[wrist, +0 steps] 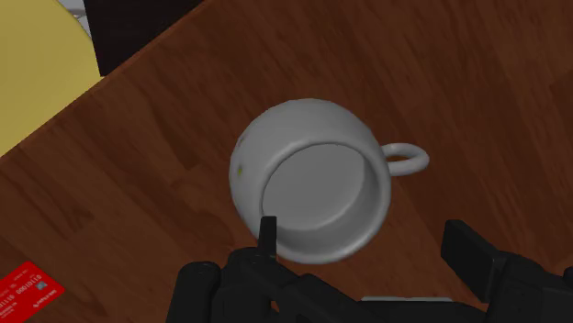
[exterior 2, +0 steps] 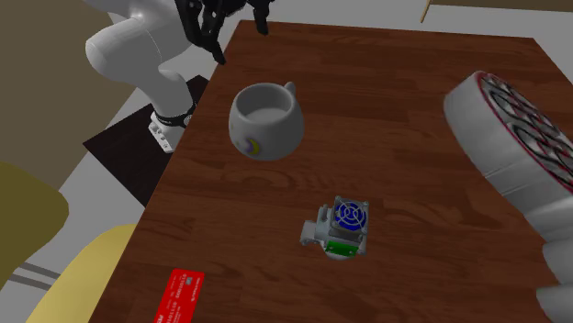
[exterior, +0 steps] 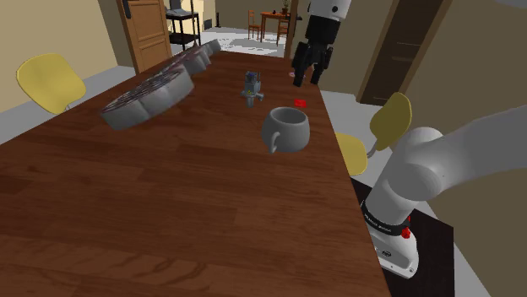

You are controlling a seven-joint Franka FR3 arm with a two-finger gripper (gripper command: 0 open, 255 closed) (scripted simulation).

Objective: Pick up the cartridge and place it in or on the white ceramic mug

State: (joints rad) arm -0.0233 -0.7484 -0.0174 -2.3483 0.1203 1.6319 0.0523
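Across most of the shoulder view I see the dark wood desk [exterior: 169,211], with the stand at its edge. From there the white arm [exterior: 439,160] reaches over the desk. A row of big grey ribbed discs [exterior: 148,97] lies along the shoulder view's left side.

The pincer [exterior: 308,76] hangs high above the desk. In the wrist view I look straight down into the mug below it, with the two black fingers [wrist: 468,252] spread wide and nothing between them.

The mug [exterior 2: 266,119] is pale grey with a small yellow crescent on its side. It stands upright and empty near the stand's edge of the desk. The cartridge, a small grey gadget [exterior 2: 342,228] with a blue grille, sits well apart from it.

A card [exterior 2: 181,295], red and flat with white print, lies on the desk by the edge, near a yellow chair [exterior 2: 83,275]. It is apart from both mug and gadget, and the pincer is not touching it.
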